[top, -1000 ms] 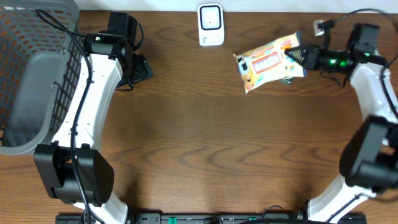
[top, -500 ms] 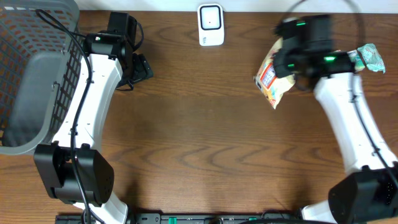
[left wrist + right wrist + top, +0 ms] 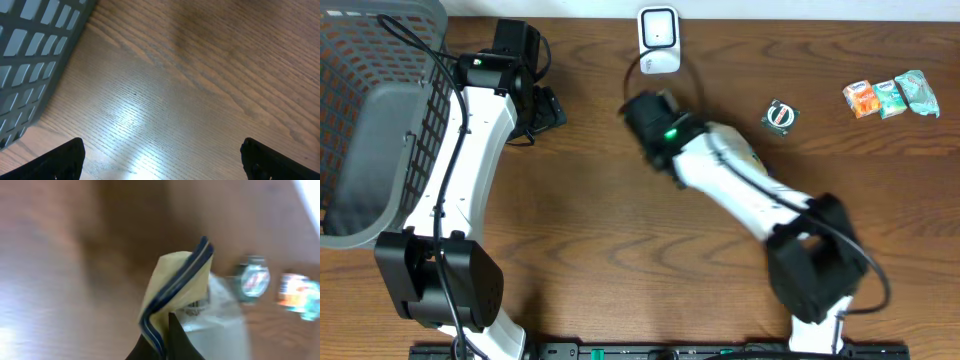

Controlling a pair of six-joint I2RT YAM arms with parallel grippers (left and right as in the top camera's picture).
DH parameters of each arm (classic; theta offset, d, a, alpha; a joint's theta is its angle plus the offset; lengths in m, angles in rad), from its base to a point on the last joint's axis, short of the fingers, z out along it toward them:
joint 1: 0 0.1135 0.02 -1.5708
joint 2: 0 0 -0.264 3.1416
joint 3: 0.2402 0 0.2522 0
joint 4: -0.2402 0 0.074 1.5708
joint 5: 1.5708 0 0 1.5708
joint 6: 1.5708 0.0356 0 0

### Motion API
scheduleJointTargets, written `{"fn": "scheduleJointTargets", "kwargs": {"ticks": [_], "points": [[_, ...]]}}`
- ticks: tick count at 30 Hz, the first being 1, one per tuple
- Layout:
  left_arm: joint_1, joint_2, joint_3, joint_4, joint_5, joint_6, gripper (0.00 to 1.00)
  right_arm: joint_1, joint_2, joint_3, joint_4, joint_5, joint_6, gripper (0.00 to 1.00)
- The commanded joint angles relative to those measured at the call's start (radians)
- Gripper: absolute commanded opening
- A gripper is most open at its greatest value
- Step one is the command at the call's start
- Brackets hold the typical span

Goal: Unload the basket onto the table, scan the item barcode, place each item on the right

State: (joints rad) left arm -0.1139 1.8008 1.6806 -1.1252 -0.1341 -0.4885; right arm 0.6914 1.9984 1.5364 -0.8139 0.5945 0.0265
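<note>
My right gripper point(image 3: 168, 332) is shut on the top edge of the snack packet point(image 3: 175, 287), a pale yellow bag with a blue stripe along its seam. In the overhead view the right arm's wrist point(image 3: 660, 130) hangs just in front of the white barcode scanner point(image 3: 658, 40) at the back middle of the table, and the packet is partly hidden under the arm. The right wrist view is blurred. My left gripper point(image 3: 546, 110) rests at the back left beside the basket, open with nothing between its fingers point(image 3: 65, 161).
A grey mesh basket point(image 3: 360, 120) fills the left edge. A small square packet with a round label point(image 3: 780, 115) lies right of the scanner. Three small packets point(image 3: 887, 97) sit at the back right.
The right arm has swung left with the packet, from the back right of the table to the middle, just in front of the scanner. The left arm has not moved.
</note>
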Motion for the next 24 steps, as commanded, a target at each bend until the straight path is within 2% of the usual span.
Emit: {"fn": "scheduleJointTargets", "kwargs": {"ticks": [1,2,3,4,6,9,12,15,19,21,24], "points": [[0.003,-0.005,0.003,-0.003,-0.013,0.017,0.98,0.093,0.023,0.016,-0.002,-0.115,0.15,0.05],[0.003,-0.005,0.003,-0.003,-0.013,0.017,0.98,0.11,0.023,0.032,-0.011,-0.172,0.167,0.22],[0.003,-0.005,0.003,-0.003,-0.013,0.017,0.98,0.12,0.023,0.045,-0.019,-0.223,0.177,0.31],[0.003,-0.005,0.003,-0.003,-0.013,0.017,0.98,0.13,0.022,0.071,-0.039,-0.309,0.183,0.6],[0.003,-0.005,0.003,-0.003,-0.013,0.017,0.98,0.125,0.022,0.121,-0.098,-0.383,0.195,0.7],[0.003,-0.005,0.003,-0.003,-0.013,0.017,0.98,0.08,0.022,0.208,-0.205,-0.381,0.202,0.73],[0.003,-0.005,0.003,-0.003,-0.013,0.017,0.98,0.013,0.022,0.263,-0.278,-0.332,0.202,0.7],[0.003,-0.005,0.003,-0.003,-0.013,0.017,0.98,-0.076,0.022,0.276,-0.32,-0.392,0.177,0.49],[0.003,-0.005,0.003,-0.003,-0.013,0.017,0.98,-0.202,0.029,0.257,-0.4,-0.578,0.099,0.24],[0.003,-0.005,0.003,-0.003,-0.013,0.017,0.98,-0.249,0.031,0.22,-0.423,-0.628,0.096,0.17],[0.003,-0.005,0.003,-0.003,-0.013,0.017,0.98,-0.284,0.031,0.147,-0.399,-0.632,0.097,0.17]]}}
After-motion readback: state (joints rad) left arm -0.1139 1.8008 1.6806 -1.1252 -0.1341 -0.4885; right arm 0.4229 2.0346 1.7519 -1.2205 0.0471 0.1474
